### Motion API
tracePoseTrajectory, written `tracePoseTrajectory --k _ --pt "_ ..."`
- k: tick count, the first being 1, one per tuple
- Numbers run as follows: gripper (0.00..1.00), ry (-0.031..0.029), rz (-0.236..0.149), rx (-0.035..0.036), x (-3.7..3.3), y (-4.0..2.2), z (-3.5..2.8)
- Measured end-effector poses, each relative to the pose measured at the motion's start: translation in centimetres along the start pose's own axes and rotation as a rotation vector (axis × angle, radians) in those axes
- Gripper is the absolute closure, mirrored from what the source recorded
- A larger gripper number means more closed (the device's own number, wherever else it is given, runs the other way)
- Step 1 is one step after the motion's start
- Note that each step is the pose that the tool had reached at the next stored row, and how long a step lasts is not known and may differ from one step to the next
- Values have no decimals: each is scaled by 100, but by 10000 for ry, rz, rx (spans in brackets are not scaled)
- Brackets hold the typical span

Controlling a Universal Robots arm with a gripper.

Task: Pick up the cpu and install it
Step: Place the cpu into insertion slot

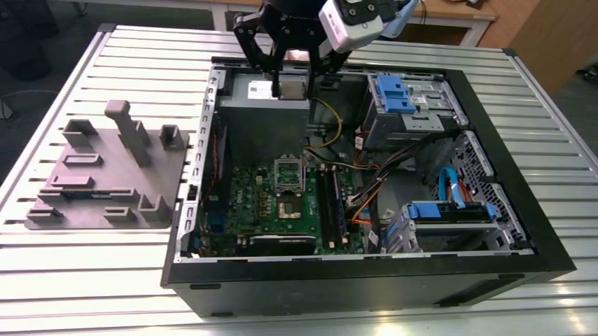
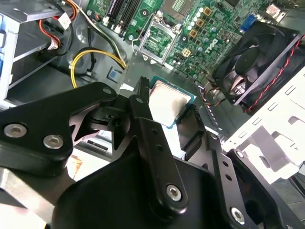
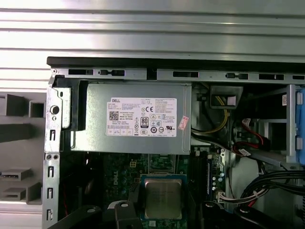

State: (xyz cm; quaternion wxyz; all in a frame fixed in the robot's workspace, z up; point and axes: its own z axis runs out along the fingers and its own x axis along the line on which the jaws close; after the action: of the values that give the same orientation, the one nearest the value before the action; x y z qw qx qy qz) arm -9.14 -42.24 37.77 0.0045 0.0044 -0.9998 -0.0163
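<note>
Now pincer (image 1: 291, 85) holds cpu (image 3: 163, 198) level; lid up.

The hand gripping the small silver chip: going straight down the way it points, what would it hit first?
Probably the open socket with its raised lid on the green motherboard: it seems to lie right under the hand and its small square silver chip, though depth is unclear.

Silver cpu (image 2: 169, 104) between two black fingers (image 2: 143, 114), well apart from the open socket (image 2: 159, 37) of the green motherboard (image 2: 212, 26)

Bright even light, glare on the table (image 3: 143, 28), case (image 1: 374, 280) shadowed inside.
</note>
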Motion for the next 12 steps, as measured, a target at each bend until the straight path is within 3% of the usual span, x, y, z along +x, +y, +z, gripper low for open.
tracePoseTrajectory --k 8,12 --pt "53 1 -10 1 2 -165 32" --pt "53 0 -9 0 3 -173 34"
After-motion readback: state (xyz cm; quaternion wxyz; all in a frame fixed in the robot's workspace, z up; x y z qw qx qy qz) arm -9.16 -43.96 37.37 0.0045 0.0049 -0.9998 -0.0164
